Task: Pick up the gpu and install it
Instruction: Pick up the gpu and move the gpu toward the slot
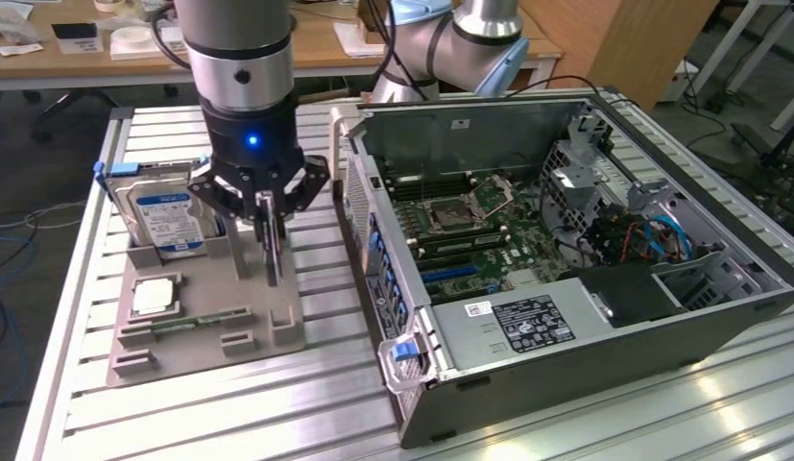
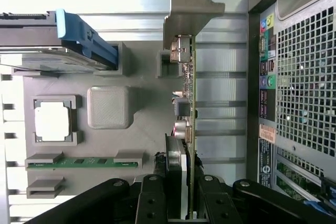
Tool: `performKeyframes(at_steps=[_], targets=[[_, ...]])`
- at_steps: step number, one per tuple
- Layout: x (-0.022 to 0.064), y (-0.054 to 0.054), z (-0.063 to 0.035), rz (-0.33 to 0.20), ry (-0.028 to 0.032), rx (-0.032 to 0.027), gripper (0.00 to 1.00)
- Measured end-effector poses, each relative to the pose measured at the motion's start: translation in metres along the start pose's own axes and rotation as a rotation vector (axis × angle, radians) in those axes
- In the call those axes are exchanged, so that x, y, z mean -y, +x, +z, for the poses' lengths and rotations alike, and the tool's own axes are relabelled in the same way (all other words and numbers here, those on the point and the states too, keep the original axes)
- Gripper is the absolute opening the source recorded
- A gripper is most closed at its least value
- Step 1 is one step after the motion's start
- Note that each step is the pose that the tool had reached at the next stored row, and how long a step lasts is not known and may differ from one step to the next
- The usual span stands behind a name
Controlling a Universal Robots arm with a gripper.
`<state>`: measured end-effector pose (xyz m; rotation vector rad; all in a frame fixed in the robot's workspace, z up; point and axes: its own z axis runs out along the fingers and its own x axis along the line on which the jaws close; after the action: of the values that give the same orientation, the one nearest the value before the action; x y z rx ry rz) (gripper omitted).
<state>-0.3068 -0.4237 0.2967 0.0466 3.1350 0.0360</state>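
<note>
Your end effector [image 1: 266, 223] is gripping the gpu [image 2: 189, 108] upright at the grey tray [image 1: 192, 351], beside the open computer case [image 1: 564, 384].

Green-edged gpu [image 2: 192, 103], grey tray [image 2: 142, 135] (blue caddy [image 2: 86, 38])

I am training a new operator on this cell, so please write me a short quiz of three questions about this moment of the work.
1. True or false: the hand is closed on the gpu.
2. In the exterior view, on which side of the gray holder does the open computer case lie? A) the view's left B) the view's right
3. Fill in: the hard drive stands ____ in the holder.
Key: 1 true; 2 B; 3 upright.
</note>
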Motion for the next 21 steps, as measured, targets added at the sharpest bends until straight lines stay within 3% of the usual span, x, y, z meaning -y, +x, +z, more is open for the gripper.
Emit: performKeyframes(at_steps=[15, 21], targets=[[-0.0005, 0.000, -0.0249, 0.000, -0.0009, 0.0000, 0.28], [-0.0009, 0.000, -0.0397, 0.000, -0.0018, -0.0001, 0.28]])
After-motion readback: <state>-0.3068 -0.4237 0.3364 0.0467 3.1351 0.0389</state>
